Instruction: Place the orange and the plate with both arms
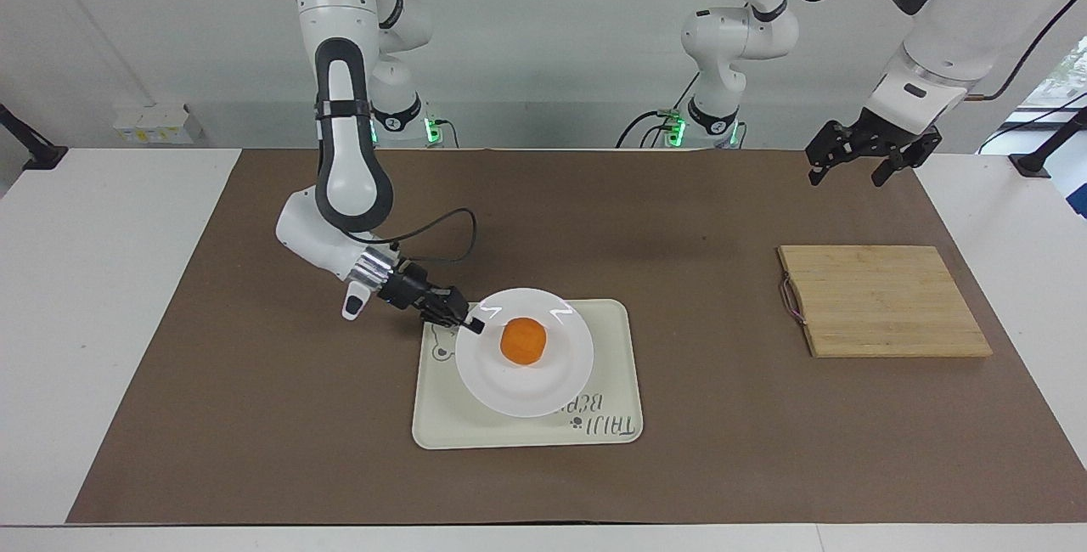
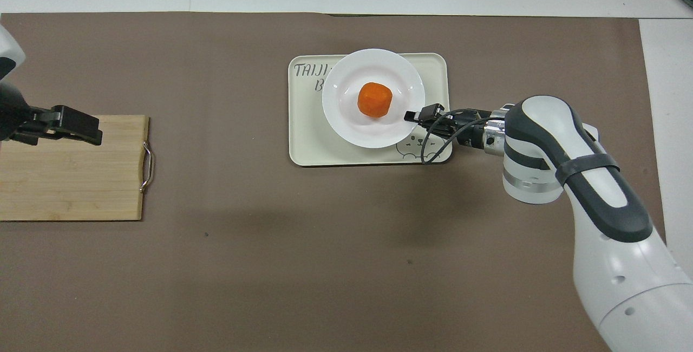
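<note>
Facing view: the right gripper (image 1: pixel 472 324) has its jaws clenched on the rim of the white plate (image 1: pixel 543 382), at the edge toward the right arm's end of the worktop. The plate is over the cream bear tray (image 1: pixel 611 374) (whether it rests on the tray or is held just above it cannot be told), covering much of the tray and part of its lettering. The orange (image 1: pixel 522 341) sits on the plate near its middle.

Overhead, the right gripper (image 2: pixel 416 116) meets the plate (image 2: pixel 346 119) at the rim, with the orange (image 2: pixel 374 99) close beside the fingertips, not touching them.

The left arm waits: the left gripper (image 1: pixel 859 163) hangs with its jaws released over the brown mat (image 1: pixel 255 416), high up near the wooden cutting board (image 1: pixel 883 301).
</note>
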